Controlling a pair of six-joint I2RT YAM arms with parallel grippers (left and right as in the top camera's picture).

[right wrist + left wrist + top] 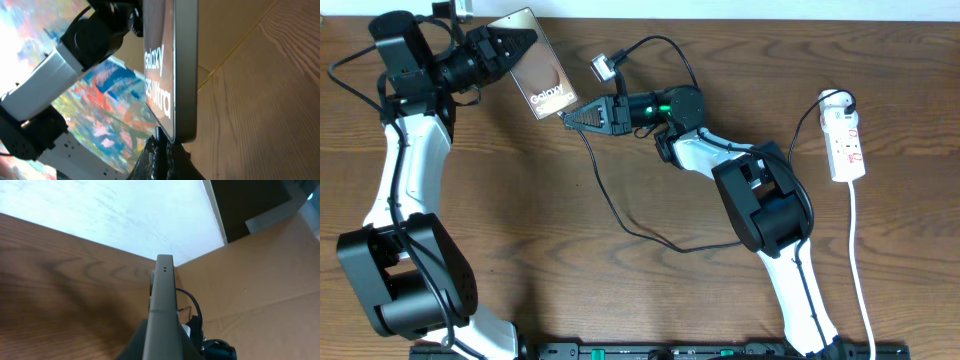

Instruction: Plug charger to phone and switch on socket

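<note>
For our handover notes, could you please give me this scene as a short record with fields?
phone: tilted, text side facing up, gripped at its upper end
left pincer: shut on the phone
right pincer: shut on the cable's plug tip, pressed to the phone's lower edge
cable: black, trails over the table under the right arm
plug seated: cannot tell
power strip: white, far right, no pincer near it

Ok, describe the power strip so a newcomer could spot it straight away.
Start at the right side of the wooden table, past the right arm. The power strip lies flat there, a white elongated bar. Small red marks and a white cord trailing toward the near edge set it apart.
</note>
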